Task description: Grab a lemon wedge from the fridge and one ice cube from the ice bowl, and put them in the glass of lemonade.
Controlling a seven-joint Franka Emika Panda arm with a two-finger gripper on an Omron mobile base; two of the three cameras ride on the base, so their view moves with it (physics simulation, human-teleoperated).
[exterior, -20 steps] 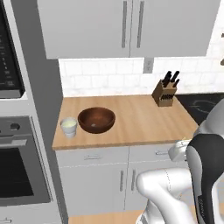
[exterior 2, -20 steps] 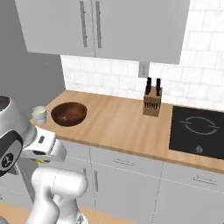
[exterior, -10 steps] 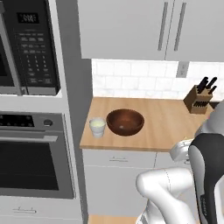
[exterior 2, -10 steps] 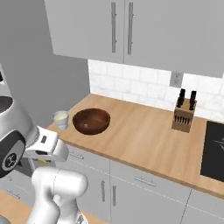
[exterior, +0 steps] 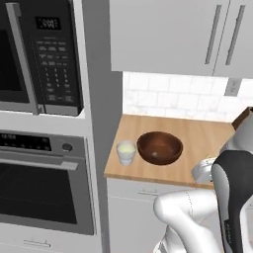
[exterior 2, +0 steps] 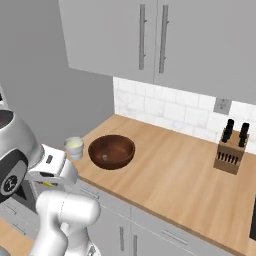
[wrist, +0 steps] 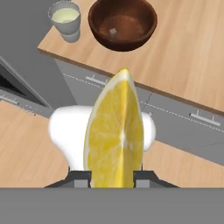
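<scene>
In the hand view my gripper (wrist: 114,177) is shut on the bright yellow lemon wedge (wrist: 114,135), which stands upright between the fingers, well short of the counter's front. The glass of lemonade (wrist: 64,17) (exterior: 126,151) (exterior 2: 74,147) stands at the counter's left end. Right beside it sits the dark-brown ice bowl (wrist: 122,22) (exterior: 159,147) (exterior 2: 111,151), with a small ice cube (wrist: 113,31) on its bottom. The fridge is out of view.
A black microwave (exterior: 42,54) over an oven (exterior: 42,183) fills the column left of the wooden counter (exterior: 202,141). A knife block (exterior 2: 231,154) stands at the back right. Grey wall cabinets (exterior 2: 150,40) hang above; drawers (wrist: 175,113) run below the counter.
The base has driven left, so the whole scene slid right in both base views: the oven column came further into view and the glass and bowl now sit nearer the middle.
</scene>
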